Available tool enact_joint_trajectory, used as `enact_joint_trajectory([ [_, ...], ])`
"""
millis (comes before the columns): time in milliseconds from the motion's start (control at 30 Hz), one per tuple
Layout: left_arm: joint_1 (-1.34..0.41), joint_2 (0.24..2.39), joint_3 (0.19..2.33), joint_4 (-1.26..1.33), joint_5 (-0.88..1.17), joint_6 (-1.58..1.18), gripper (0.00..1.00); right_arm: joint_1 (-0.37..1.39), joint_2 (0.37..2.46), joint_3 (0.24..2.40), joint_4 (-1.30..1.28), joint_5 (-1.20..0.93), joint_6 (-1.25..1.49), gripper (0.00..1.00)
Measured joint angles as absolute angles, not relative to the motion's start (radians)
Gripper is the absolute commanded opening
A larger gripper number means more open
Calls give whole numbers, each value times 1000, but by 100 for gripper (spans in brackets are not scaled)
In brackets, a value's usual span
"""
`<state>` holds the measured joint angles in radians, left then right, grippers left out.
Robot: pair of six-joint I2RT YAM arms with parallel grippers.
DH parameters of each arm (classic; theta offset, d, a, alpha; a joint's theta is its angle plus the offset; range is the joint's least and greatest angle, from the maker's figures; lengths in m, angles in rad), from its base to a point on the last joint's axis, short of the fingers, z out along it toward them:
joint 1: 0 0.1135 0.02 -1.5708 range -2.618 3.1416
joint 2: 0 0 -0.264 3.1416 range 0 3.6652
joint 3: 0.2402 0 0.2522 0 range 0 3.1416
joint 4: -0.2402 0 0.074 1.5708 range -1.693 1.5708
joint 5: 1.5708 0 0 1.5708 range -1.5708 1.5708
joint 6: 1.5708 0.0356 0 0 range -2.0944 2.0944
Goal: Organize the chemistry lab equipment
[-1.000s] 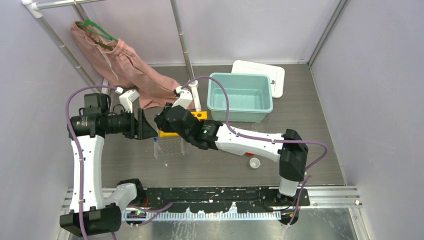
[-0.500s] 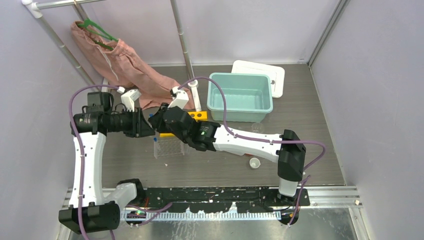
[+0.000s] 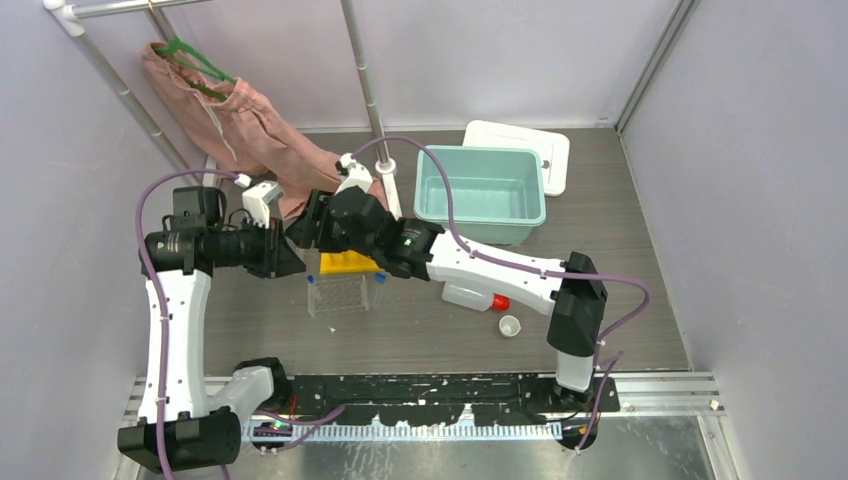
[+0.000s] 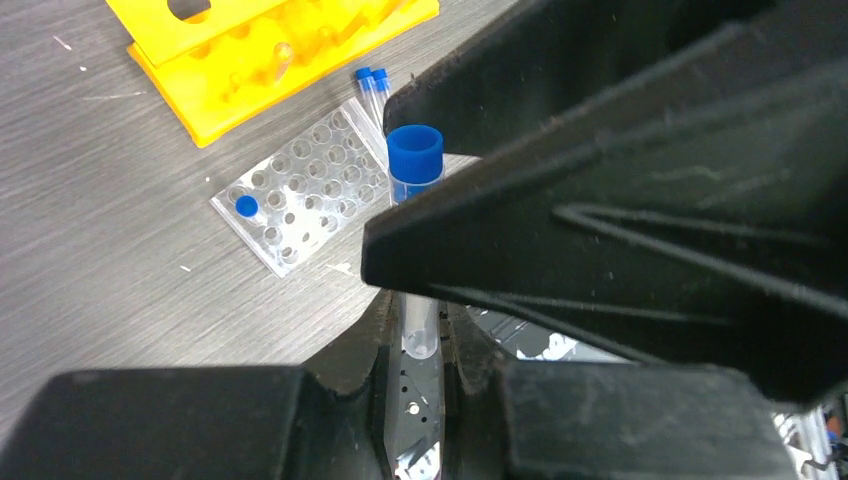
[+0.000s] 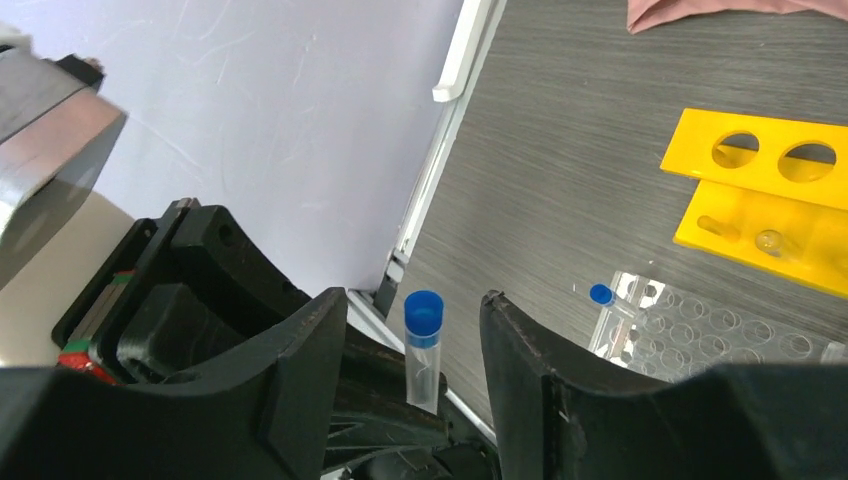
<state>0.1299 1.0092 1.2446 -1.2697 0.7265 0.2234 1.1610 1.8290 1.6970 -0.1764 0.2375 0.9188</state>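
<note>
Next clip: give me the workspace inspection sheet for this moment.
Surface: grey wood-grain table, lightly scratched.
Job's things: yellow tube rack with clear well tray just in front; squeeze bottle lying near tiny white cup; blue-capped tube held aloft.
Clutter: pink garment trailing onto the table; teal bin; white lid behind it.
Hands: left hand shut on the tube's lower end; right hand open around it.
Cables: purple cables along both arms.
Surroundings: lilac walls; metal rail.
</note>
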Motion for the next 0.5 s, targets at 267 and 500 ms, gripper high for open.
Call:
enact_joint_trajectory([
  [267, 130, 1002, 1245, -1277, 728, 273, 0, 1092, 1882, 1791, -267, 0, 901, 44],
  [500, 130, 1002, 1245, -1278, 727, 295, 0, 1070, 1888, 1814, -318, -110, 888, 29],
])
